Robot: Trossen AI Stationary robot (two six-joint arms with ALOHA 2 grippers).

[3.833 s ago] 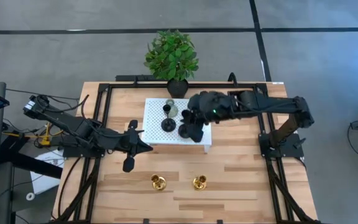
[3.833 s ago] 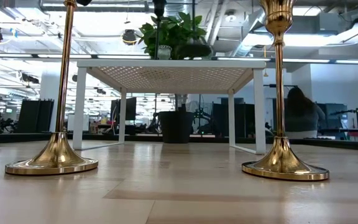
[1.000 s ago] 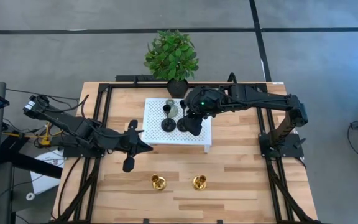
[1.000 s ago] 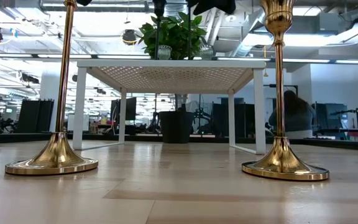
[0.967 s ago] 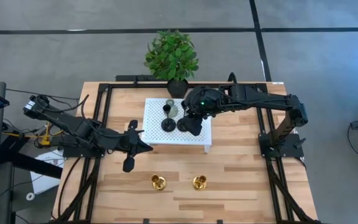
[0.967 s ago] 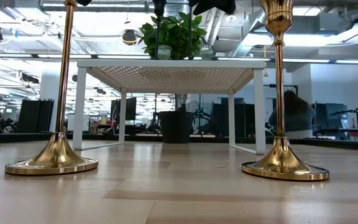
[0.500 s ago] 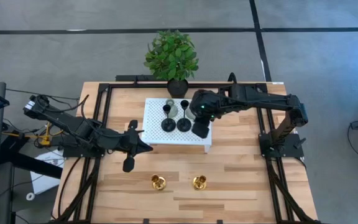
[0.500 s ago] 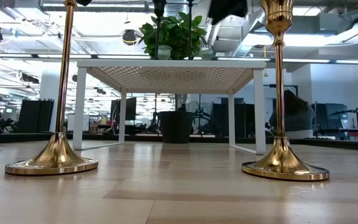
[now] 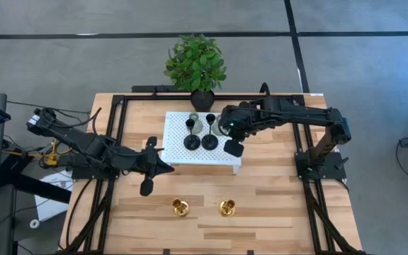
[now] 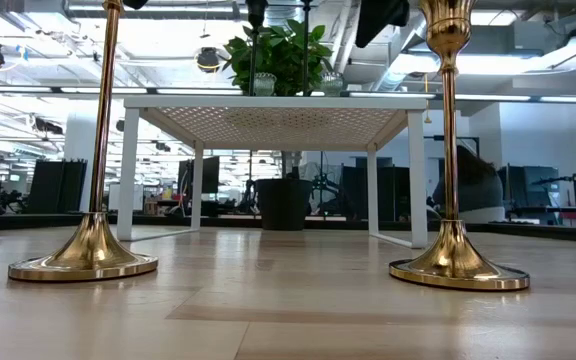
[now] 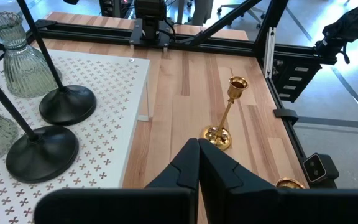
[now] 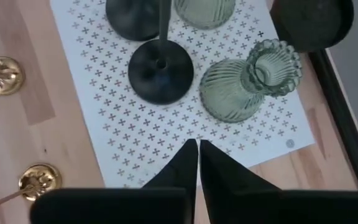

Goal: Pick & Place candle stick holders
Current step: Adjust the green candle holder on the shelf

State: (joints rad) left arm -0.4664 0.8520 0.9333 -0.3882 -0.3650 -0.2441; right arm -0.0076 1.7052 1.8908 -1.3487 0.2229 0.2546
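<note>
Black holders: 2 thin-stem candle stick holders (image 9: 190,142) (image 9: 210,141) upright on white perforated platform (image 9: 178,154), side by side.
Green holders: 2 ribbed glass ones (image 12: 244,87) (image 12: 204,9) on platform, nr potted plant (image 9: 196,64).
Gold holders: 2 (image 9: 180,207) (image 9: 227,207) on wood counter (image 9: 275,205), front, well apart from platform.
R gripper (image 9: 234,148): fingers together, empty, over platform's right edge.
L gripper (image 9: 170,168): fingers together, empty, by platform's left front corner.
</note>
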